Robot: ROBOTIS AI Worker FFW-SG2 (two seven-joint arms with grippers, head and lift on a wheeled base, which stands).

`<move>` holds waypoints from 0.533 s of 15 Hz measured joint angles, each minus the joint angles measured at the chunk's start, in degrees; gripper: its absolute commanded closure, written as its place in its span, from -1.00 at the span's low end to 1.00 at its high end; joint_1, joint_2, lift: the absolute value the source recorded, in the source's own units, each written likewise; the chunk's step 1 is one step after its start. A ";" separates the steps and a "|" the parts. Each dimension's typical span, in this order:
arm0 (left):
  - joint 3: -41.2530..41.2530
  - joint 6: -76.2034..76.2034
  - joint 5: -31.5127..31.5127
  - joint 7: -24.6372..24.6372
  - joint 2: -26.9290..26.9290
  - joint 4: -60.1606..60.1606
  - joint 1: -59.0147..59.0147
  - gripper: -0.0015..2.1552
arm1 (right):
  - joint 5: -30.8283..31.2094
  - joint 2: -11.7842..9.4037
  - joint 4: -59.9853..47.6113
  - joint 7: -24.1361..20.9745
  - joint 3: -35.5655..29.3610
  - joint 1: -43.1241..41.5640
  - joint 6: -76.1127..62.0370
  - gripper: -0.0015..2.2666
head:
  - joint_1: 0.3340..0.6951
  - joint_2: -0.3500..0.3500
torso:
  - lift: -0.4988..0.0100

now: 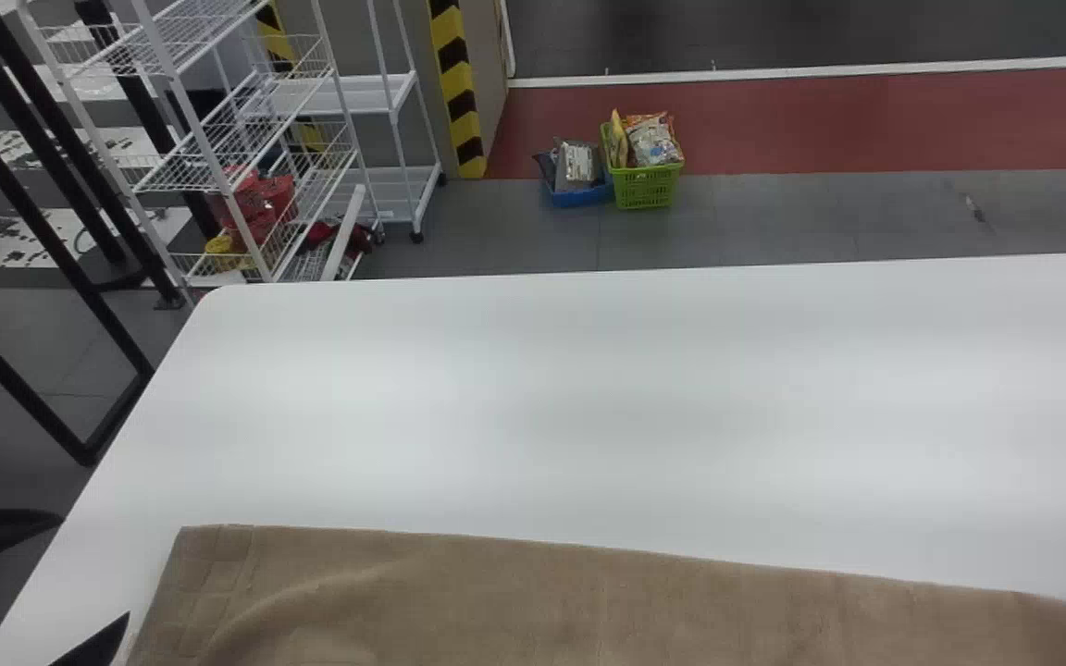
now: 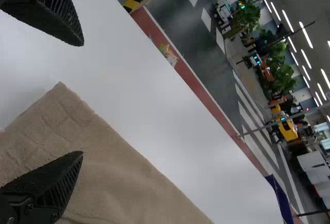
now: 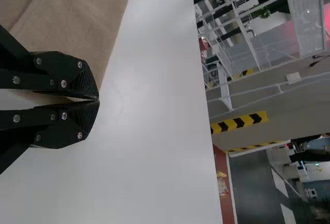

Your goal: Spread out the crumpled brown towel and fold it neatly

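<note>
In the head view, the brown towel (image 1: 588, 601) lies spread along the near side of the white table, with soft wrinkles toward its left end. My left gripper (image 1: 95, 566) is open just left of the towel's far left corner. The left wrist view has that gripper (image 2: 82, 98) with its fingers wide apart; the corner of the towel (image 2: 103, 152) lies between and beyond them, and nothing is held. In the right wrist view, my right gripper (image 3: 98, 99) has its fingertips pressed together at a corner of the towel (image 3: 87, 12), whose edge runs up to them.
The white table (image 1: 635, 398) extends beyond the towel. Past its far left side stand a white wire rack (image 1: 246, 176) and black metal bars (image 1: 52, 240). A green basket (image 1: 644, 185) and a blue basket (image 1: 582, 196) sit on the floor behind.
</note>
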 measured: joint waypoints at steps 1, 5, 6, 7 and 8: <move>-0.08 -0.01 0.19 -0.02 0.00 -0.17 0.22 -0.94 | -0.01 0.03 0.04 0.00 0.57 -0.37 1.28 -0.11 | 1.00 0.57 | 0.46; -0.06 -0.74 0.63 -0.09 0.00 -0.34 1.31 -0.94 | 0.41 0.01 0.03 0.00 -0.26 -0.76 6.56 -0.32 | 1.00 0.55 | 0.46; -0.06 -0.96 0.70 -0.09 0.00 -0.34 1.45 -0.94 | 0.44 -0.06 0.04 0.00 -0.82 -0.39 7.10 -0.32 | 1.00 0.54 | 0.46; -0.19 -1.22 0.75 -0.06 0.00 -0.32 1.48 -0.94 | 0.55 -0.12 0.09 0.00 -1.11 0.16 7.26 -0.32 | 1.00 0.50 | 0.46; -0.37 -1.41 0.76 -0.01 0.00 -0.22 1.49 -0.94 | 0.62 -0.15 0.10 0.00 -1.14 0.75 7.22 -0.32 | 1.00 0.50 | 0.46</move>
